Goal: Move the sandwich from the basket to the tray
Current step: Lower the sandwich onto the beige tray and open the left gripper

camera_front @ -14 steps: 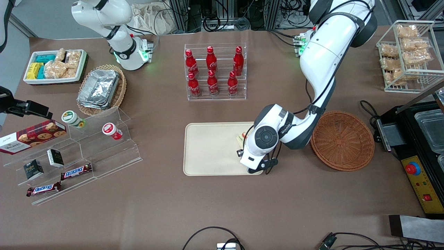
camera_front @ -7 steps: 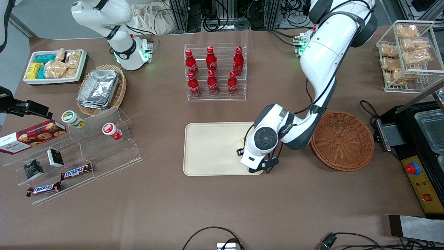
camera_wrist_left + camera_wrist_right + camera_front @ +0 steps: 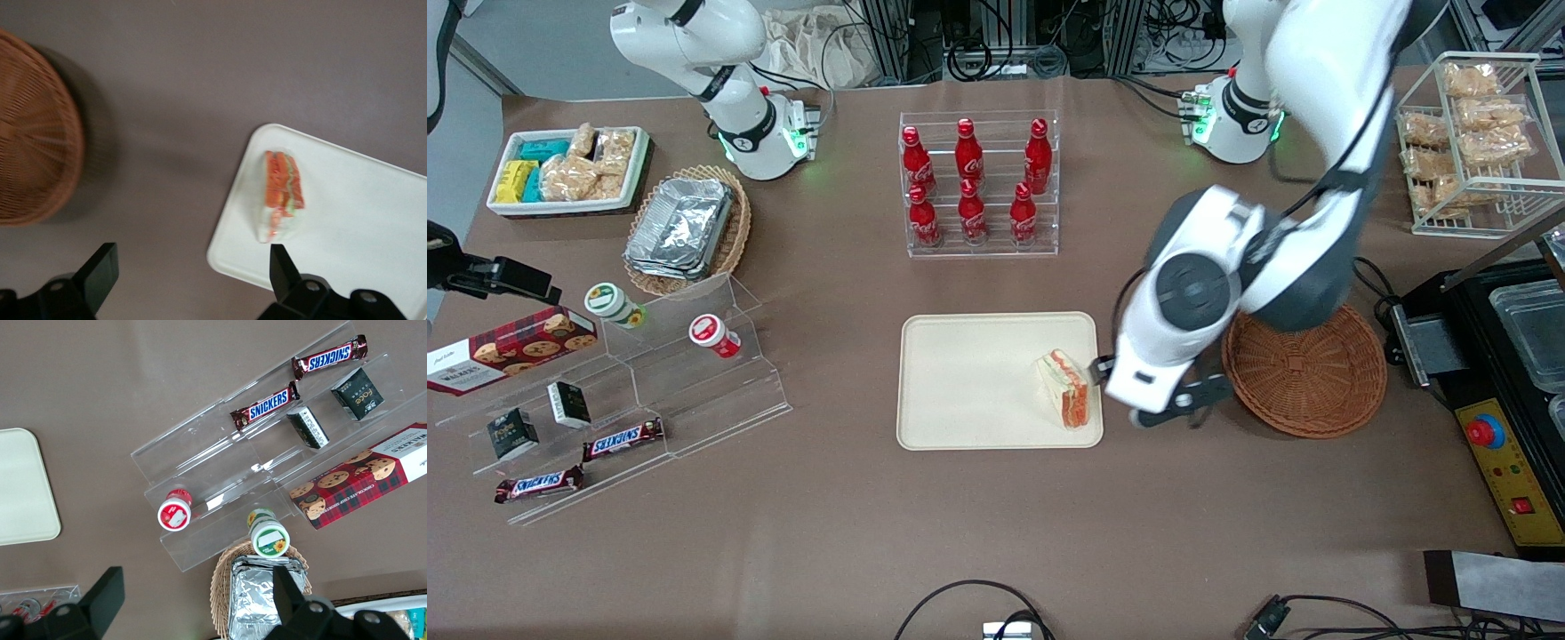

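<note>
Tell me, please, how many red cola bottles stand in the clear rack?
6, none visibly hidden: three in the upper row, three in the lower row. The open gripper hovers near the sandwich.

The front view looks down over the whole table; the left wrist view looks down close above the tray (image 3: 373, 220), which both views share (image 3: 978, 373).

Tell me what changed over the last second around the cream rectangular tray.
The left arm's gripper let go of the triangular white-bread sandwich, now lying on the cream rectangular tray near its edge, and rose away toward the round reddish-brown wicker basket, fingers open and empty. Tray, basket and the other goods stayed put.
</note>
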`<state>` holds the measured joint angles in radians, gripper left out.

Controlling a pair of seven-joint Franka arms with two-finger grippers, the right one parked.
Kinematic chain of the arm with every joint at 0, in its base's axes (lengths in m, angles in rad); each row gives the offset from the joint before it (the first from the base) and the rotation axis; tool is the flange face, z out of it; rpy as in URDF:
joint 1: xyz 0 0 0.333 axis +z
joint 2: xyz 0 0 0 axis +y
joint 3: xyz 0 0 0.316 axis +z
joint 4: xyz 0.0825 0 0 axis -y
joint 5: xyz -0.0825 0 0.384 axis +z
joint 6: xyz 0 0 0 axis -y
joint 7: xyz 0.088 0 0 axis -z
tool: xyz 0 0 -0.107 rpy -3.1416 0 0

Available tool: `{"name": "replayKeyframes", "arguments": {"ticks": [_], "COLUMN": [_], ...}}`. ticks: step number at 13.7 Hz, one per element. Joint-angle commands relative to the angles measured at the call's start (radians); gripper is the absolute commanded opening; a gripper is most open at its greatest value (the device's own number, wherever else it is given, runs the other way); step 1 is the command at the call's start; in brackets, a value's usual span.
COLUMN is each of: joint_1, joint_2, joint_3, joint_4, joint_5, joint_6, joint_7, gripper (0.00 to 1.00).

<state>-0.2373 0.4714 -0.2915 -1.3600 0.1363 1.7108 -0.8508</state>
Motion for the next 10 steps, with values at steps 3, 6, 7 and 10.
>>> {"name": "replayKeyframes", "arguments": {"ticks": [3,6,7,10], "joint_1": [0.171,0.258,0.286,0.371], "joint_2": [-0.498,-0.589,-0.597,-0.602], "joint_3": [-0.006,-0.001,-0.001,0.020], "joint_4": [-0.595,-0.643,-0.636,-0.598], "joint_5": [-0.114,-0.139,-0.139,-0.139], "joint_6": [0.203,0.137,0.104,0.038], "joint_7": [0.285,0.490,0.548,0.723], "gripper": [1.00,1.00,1.00,1.00]}}
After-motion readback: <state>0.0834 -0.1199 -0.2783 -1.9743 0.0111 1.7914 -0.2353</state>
